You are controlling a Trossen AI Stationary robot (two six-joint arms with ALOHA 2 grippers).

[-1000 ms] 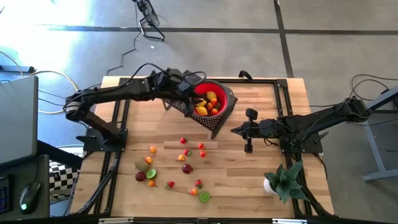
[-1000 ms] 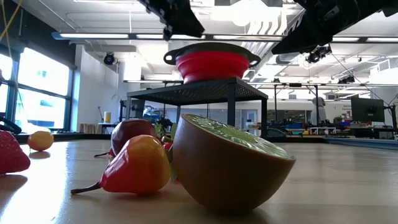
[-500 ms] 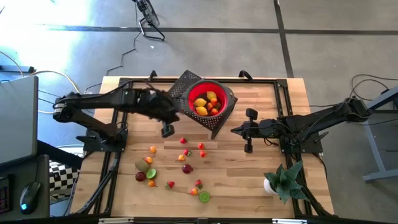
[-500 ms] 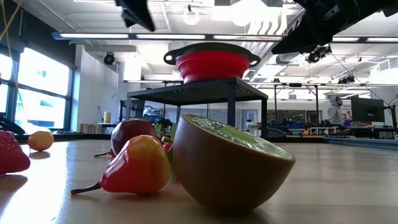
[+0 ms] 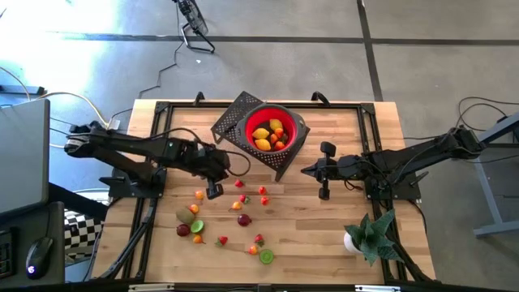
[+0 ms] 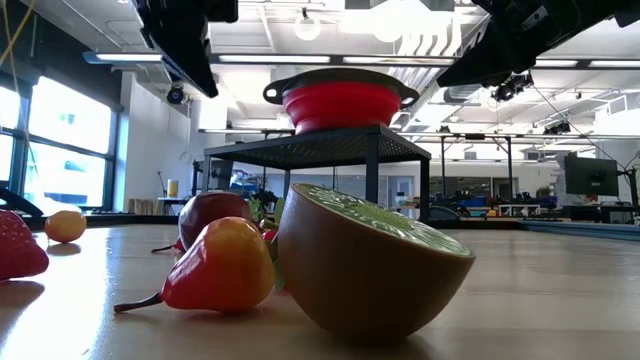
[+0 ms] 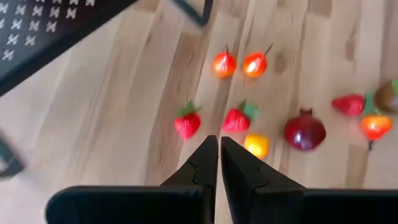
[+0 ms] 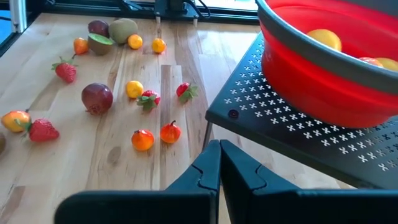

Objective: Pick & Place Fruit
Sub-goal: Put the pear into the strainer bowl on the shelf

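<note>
Small toy fruits lie scattered on the wooden table point(image 5: 340, 243): strawberries point(image 7: 188, 122), a dark red one point(image 7: 305, 132), orange and yellow ones point(image 7: 256, 145), and a cut green half point(image 6: 370, 265). More fruit fills the red bowl point(image 5: 269, 130), which stands on a black perforated stand point(image 5: 235, 122). My left gripper point(image 5: 215, 191) hangs shut above the loose fruit, just left of the strawberries, holding nothing. My right gripper point(image 5: 308, 170) waits shut, right of the stand, with nothing in it.
A spiky green plant in a white pot point(image 5: 369, 235) stands at the near right. Black frame rails point(image 5: 154, 162) run along the table's left and right sides. Bare wood lies between the stand and the loose fruit.
My left gripper has left the space over the red bowl. It has swung toward the table's near left, sunk and tipped further down, and now hangs above the loose fruit. The bowl and the fruit on the table have stayed where they were.
</note>
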